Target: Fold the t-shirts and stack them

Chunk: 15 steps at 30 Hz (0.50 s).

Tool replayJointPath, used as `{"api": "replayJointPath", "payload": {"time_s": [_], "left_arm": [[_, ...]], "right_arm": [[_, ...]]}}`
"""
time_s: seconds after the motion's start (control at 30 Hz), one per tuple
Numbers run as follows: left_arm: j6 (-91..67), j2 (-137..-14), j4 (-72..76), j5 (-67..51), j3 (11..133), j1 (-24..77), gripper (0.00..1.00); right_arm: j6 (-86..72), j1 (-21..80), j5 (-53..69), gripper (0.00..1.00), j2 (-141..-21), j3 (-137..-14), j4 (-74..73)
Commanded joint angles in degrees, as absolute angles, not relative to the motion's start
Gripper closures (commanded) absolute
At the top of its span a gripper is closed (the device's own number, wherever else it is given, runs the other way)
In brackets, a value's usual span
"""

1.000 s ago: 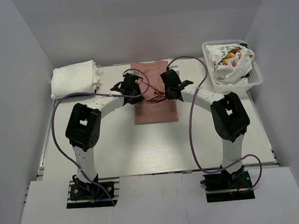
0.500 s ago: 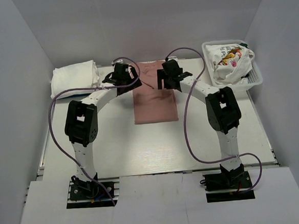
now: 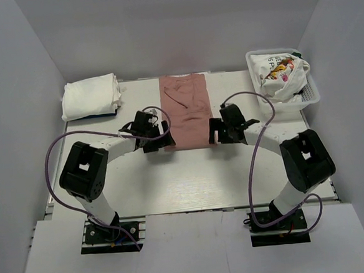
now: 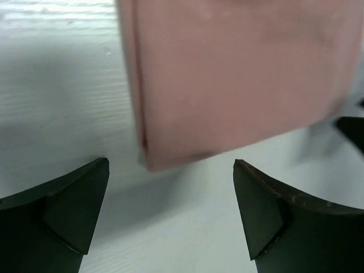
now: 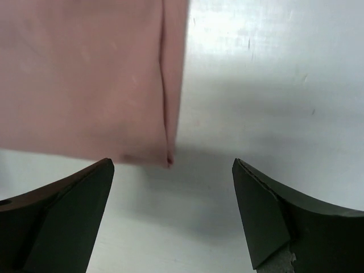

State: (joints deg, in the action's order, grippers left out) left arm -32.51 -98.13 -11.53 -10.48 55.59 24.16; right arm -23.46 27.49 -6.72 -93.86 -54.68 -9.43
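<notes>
Nearest the bases, the left gripper (image 4: 170,165) and right gripper (image 5: 172,162) stand spread wide and empty. Each is at one near corner of the dusty-pink t-shirt (image 3: 186,111), a long folded strip lying flat on the table (image 3: 191,179). We judge the cotton light and limp, so pinching all layers at those two corners should carry the fold. Farther back lie the folded white t-shirts (image 3: 90,96), far left, and a printed t-shirt (image 3: 277,73) in the basket (image 3: 313,96), far right.

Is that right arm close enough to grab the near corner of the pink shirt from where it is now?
Probably yes. The right gripper is open right at the pink t-shirt's near corner, and only table surface shows between its fingers and the cloth. Nothing seems in the way.
</notes>
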Motion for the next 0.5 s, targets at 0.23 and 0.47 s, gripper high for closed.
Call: {"api": "replayJointPath", "payload": {"time_s": [0.23, 0.47], "left_arm": [[-32.61, -99.93, -6.77, -13.71, 53.53, 24.17, 0.3], [-32.61, -99.93, -5.81, -13.71, 52.3, 24.17, 0.65]], "right_arm": [[-25.75, 26.37, 2.81, 0.26, -96.15, -51.06, -1.85], [-25.75, 26.19, 5.62, 0.64, -97.38, -50.45, -0.7]]}}
